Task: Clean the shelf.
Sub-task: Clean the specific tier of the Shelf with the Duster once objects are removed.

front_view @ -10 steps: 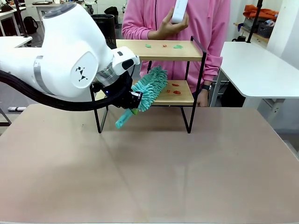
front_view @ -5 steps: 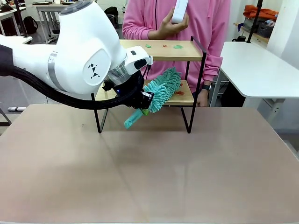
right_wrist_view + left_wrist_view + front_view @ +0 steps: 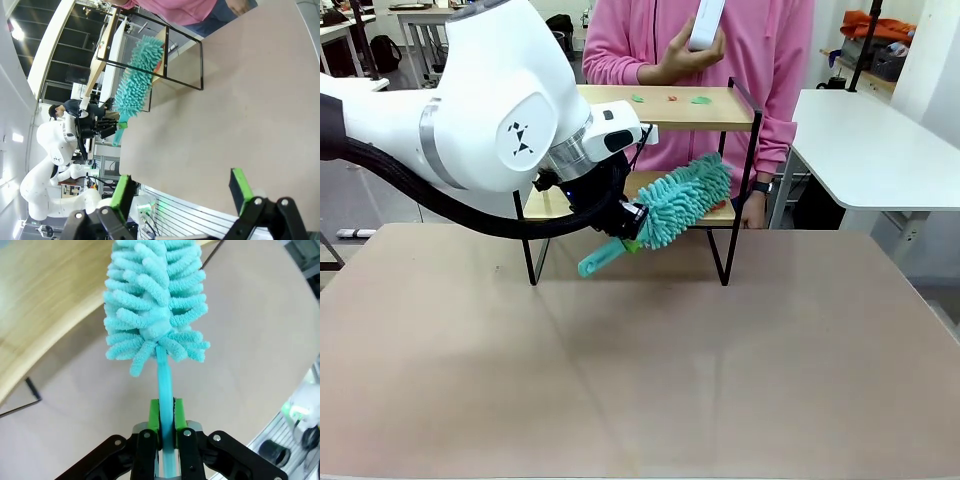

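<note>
Front view first: our left gripper (image 3: 628,235) has swung rightward since a second ago, its green pads clamped on the smooth teal plastic handle of the duster (image 3: 685,198). The duster's shaggy, noodle-like head now lies across the lower board of the shelf (image 3: 610,100), covering part of the red bits we saw there earlier. The shelf stands at the far edge of the table (image 3: 640,380), two pale wood boards in a thin black metal frame, and green and red scraps (image 3: 701,99) lie on its upper board. Behind it a person (image 3: 770,60) in a pink top holds a white object. Our right gripper (image 3: 182,187) has its fingers spread wide, nothing between them.
</note>
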Motion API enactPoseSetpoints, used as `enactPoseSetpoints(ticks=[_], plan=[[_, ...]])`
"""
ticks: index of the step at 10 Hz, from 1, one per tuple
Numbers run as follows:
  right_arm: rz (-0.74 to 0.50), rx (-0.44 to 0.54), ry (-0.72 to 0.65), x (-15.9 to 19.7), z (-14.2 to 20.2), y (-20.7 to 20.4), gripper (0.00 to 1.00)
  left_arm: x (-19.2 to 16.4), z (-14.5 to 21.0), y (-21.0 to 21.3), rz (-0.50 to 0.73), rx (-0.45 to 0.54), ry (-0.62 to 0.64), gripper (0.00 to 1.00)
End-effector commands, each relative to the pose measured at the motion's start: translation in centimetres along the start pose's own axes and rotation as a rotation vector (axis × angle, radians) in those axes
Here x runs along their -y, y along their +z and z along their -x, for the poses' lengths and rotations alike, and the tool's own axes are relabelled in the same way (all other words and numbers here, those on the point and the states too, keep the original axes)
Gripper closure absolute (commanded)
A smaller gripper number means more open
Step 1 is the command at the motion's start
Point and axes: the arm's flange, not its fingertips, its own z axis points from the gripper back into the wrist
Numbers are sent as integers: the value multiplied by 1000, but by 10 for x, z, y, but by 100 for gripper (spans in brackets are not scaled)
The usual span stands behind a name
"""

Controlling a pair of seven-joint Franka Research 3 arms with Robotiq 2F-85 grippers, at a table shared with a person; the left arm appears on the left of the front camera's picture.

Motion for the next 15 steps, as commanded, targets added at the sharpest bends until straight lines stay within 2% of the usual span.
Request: enactPoseSetpoints(ticks=[1, 4, 6, 7, 9, 10, 11, 15], plan=[[-16, 12, 25, -2, -3, 0, 0, -11, 11, 16, 71, -79, -108, 88], [-16, 12, 25, -2, -3, 0, 0, -32, 29, 48, 83, -94, -94, 88], [-16, 12, 25, -2, -3, 0, 0, -43, 57, 78, 116, -129, -93, 88], [-16, 12, 25, -2, -3, 0, 0, -45, 78, 90, 153, -193, -151, 88], [-16, 12, 25, -2, -3, 0, 0, -50, 124, 109, 323, -429, -392, 88], [-16, 12, 25, -2, -3, 0, 0, -54, 135, 118, 415, -457, -417, 88], [-16, 12, 25, -2, -3, 0, 0, -58, 140, 124, 451, -456, -408, 88], [-16, 12, 25, -2, -3, 0, 0, -76, 149, 151, 523, -349, -376, 88]])
